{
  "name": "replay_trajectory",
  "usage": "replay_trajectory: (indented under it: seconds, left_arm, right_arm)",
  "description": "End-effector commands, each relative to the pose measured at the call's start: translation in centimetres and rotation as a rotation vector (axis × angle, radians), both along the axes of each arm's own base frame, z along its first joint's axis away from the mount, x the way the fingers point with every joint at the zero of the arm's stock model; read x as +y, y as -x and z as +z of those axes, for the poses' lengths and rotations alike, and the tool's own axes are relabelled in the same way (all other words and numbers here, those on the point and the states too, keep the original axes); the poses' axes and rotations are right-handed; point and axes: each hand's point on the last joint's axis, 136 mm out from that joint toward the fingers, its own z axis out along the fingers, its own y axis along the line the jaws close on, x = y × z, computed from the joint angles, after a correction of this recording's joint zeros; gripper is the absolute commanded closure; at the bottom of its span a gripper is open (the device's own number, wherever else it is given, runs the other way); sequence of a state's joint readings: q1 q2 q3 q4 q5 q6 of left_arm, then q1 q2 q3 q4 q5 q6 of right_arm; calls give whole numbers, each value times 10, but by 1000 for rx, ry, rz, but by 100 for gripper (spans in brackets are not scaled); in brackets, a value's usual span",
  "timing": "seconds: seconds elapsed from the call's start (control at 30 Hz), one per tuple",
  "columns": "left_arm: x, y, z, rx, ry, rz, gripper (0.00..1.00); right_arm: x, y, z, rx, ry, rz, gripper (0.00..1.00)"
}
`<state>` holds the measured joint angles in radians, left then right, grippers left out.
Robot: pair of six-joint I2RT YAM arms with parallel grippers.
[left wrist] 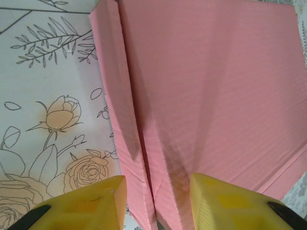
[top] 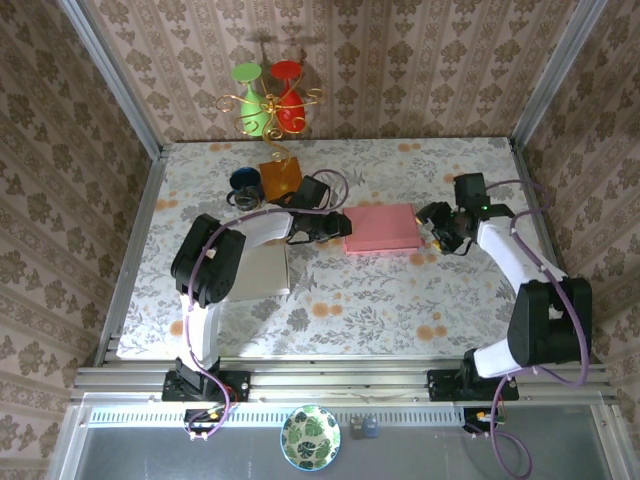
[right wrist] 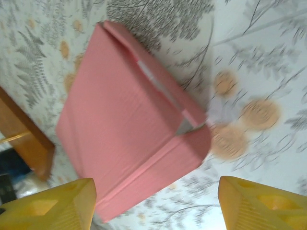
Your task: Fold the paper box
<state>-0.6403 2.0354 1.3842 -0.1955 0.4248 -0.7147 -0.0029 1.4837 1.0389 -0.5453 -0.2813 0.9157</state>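
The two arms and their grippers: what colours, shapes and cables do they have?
Both the left arm and the right arm have white links, bulky black joints and a looping purple cable. The left gripper and right gripper have blocky yellow fingers.

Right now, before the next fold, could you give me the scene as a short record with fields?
paper box: pink, lying flat near the middle of the table
left gripper: at the box's left edge, one finger on either side of a folded edge; grip not clear
right gripper: open, near the box's right edge, nothing between its fingers
left of the box and a little farther back: blue cup and orange container, side by side
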Motion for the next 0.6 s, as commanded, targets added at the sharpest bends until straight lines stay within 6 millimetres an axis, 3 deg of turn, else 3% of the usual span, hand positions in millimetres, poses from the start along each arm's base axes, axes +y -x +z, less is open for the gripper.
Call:
replay_trajectory:
  seconds: [0.0,0.27,0.57]
  left_arm:
    - [-1,2,-8,4,-32,-32,61]
    - [2,3,-15,7,-56,-36,62]
    - [2,1,-18,1,-57,-44,62]
  right_arm:
    - [6,1,-17,31,-12,245,31]
    - [8,-31,-44,61,20,418,37]
    - [11,-32,-78,119,-1,477,55]
